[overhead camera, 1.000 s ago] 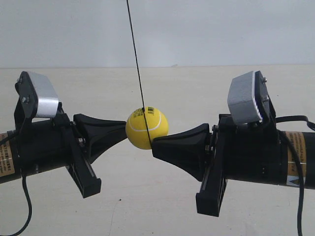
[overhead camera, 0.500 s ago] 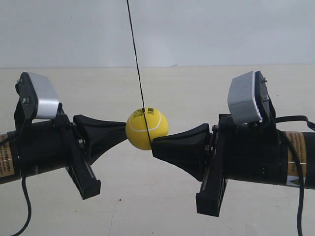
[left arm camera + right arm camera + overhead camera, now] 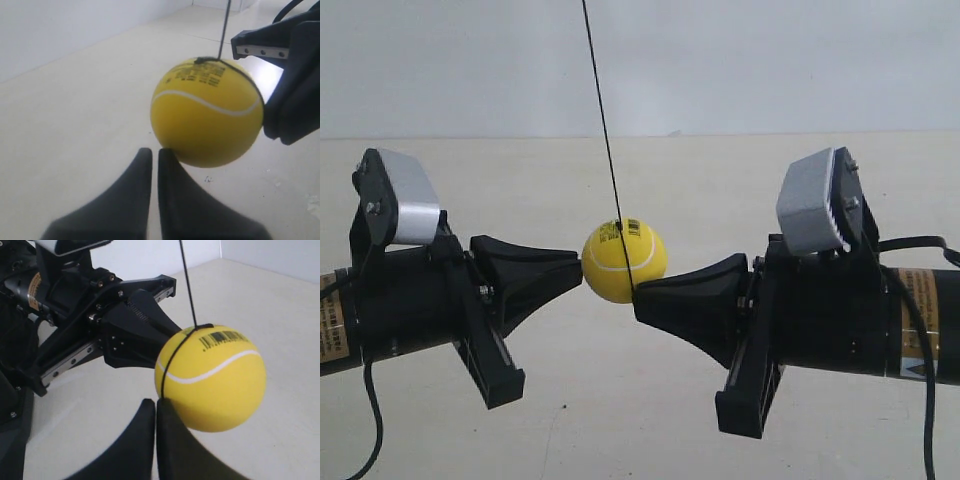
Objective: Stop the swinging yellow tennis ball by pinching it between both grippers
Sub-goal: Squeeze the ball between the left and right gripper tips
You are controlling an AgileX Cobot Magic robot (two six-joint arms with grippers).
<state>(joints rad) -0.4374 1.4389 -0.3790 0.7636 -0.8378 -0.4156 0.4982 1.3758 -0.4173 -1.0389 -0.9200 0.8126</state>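
Note:
The yellow tennis ball [image 3: 625,262] hangs on a thin black string [image 3: 605,120] between both grippers. The gripper of the arm at the exterior view's left [image 3: 577,272] touches the ball's side with its wedge tip. The gripper of the arm at the exterior view's right [image 3: 640,292] presses against the ball's lower opposite side. In the left wrist view, my left gripper [image 3: 151,151] is shut, its tip against the underside of the ball [image 3: 207,112]. In the right wrist view, my right gripper [image 3: 151,402] is shut, its tip touching the ball [image 3: 212,380] beside the string.
A pale floor [image 3: 620,400] spreads below, with a light wall [image 3: 770,60] behind. Each arm carries a grey boxy module [image 3: 405,195] and a black cable [image 3: 375,420]. The opposite gripper [image 3: 295,95] shows close behind the ball in the left wrist view.
The ball and its string have shifted a little toward the exterior view's right. The arm at that side has edged slightly, and both tips stay against the ball.

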